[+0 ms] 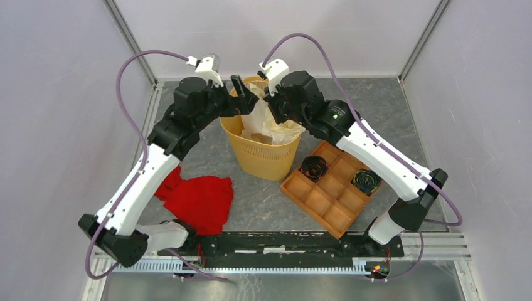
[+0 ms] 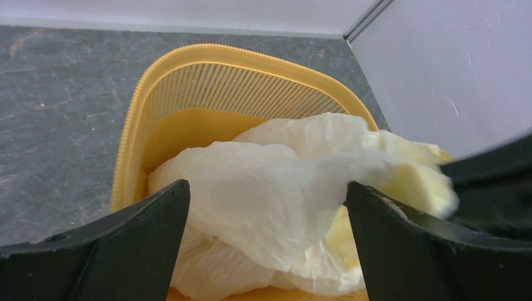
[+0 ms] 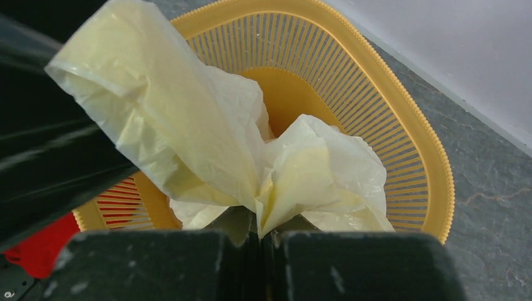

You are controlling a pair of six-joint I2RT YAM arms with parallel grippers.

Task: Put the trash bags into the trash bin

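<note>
The orange-yellow trash bin (image 1: 263, 153) stands upright mid-table; it also shows in the left wrist view (image 2: 188, 81) and the right wrist view (image 3: 389, 113). The cream-white trash bag (image 1: 266, 122) hangs crumpled in its mouth, partly inside. My right gripper (image 1: 274, 103) is shut on a pinched fold of the bag (image 3: 301, 175) just above the bin; its jaws (image 3: 260, 251) meet on the film. My left gripper (image 1: 243, 94) is open above the bin's far-left rim. In its own view the gripper (image 2: 266, 213) straddles the bag (image 2: 263, 188), and the film lies against one finger (image 2: 389, 238).
A red cloth (image 1: 201, 200) lies on the table left of the bin. A flat orange-brown compartment tray (image 1: 332, 188) with two dark coiled items sits to the bin's right. Enclosure walls stand close behind the bin. The two grippers are almost touching over the bin.
</note>
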